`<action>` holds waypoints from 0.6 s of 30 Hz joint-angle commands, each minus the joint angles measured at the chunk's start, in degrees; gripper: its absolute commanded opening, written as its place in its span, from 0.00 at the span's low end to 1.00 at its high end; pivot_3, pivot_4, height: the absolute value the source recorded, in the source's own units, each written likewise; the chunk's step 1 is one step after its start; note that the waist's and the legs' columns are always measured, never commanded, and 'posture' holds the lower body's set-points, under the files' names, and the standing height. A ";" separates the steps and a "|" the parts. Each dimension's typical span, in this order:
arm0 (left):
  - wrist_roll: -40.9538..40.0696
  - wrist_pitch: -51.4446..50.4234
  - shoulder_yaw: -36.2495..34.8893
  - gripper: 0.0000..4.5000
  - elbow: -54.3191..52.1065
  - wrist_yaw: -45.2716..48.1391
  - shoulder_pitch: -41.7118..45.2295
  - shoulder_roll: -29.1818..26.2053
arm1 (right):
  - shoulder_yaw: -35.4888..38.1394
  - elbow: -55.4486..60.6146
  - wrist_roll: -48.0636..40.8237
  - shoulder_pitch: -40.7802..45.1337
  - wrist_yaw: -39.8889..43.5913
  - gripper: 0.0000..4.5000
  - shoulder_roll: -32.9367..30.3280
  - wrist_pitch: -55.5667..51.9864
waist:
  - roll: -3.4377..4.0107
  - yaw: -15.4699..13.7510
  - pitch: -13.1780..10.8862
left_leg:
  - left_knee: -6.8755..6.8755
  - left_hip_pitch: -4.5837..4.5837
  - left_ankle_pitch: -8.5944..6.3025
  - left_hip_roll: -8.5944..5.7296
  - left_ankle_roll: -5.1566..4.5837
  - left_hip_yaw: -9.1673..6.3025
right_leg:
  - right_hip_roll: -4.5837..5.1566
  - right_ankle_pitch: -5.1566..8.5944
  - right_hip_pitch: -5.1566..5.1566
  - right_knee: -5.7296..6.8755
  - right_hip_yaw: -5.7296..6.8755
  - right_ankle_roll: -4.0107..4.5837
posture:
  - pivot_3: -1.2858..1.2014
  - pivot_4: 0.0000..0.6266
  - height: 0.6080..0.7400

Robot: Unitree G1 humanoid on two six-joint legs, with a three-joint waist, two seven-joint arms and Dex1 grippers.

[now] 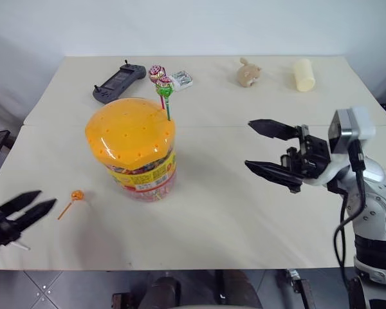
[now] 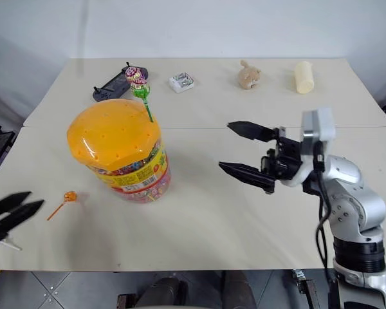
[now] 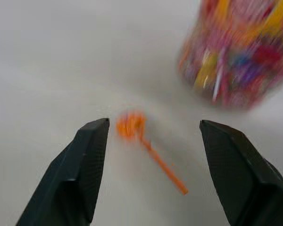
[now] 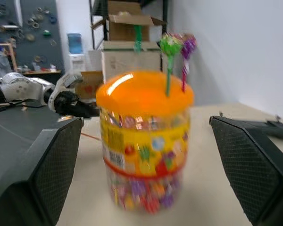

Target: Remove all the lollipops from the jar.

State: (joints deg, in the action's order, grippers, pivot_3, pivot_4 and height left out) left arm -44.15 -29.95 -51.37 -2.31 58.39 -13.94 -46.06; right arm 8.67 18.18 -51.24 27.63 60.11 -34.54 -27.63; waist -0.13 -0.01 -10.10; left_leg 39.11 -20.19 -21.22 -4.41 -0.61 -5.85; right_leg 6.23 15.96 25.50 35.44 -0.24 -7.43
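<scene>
The jar [image 1: 134, 149], a clear tub with an orange dotted lid and a yellow-red label, stands left of the table's middle. Two lollipops, one green [image 1: 165, 88] and one pink [image 1: 157, 72], stick up from the lid's far edge. An orange lollipop [image 1: 76, 195] lies on the table to the jar's left. My left gripper [image 1: 44, 200] is low at the near left, just short of that lollipop, open and holding nothing. The left wrist view shows the orange lollipop [image 3: 130, 125] lying between the spread fingers. My right gripper [image 1: 249, 143] hovers open to the right of the jar, pointing at it.
Along the far side of the table lie a black game controller [image 1: 119, 82], a small white box [image 1: 181, 80], a beige plush toy [image 1: 248, 72] and a pale cream cylinder [image 1: 303, 74]. A seam [image 1: 257, 125] runs across the tabletop.
</scene>
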 commanded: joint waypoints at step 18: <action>-21.57 -4.34 3.26 0.69 -17.68 -5.11 14.55 0.95 | -14.63 -7.82 12.44 21.95 -16.74 0.86 17.30 -5.74 | 0.00 1.64 0.00 | 0.02 -0.02 -0.01 0.00 0.01 -0.01 | -0.16 -0.03 0.06 0.19 0.26 0.02 | 0.52 0.24 1.00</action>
State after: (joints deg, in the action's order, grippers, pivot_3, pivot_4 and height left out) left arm -64.10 -35.20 -47.17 -19.48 52.83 0.05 -44.33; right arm -6.38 9.89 -39.28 47.65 43.81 -17.96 -34.18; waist -0.13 1.63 -10.10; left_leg 39.13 -20.21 -21.23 -4.40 -0.60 -5.86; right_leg 6.07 15.94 25.57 35.63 0.04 -7.41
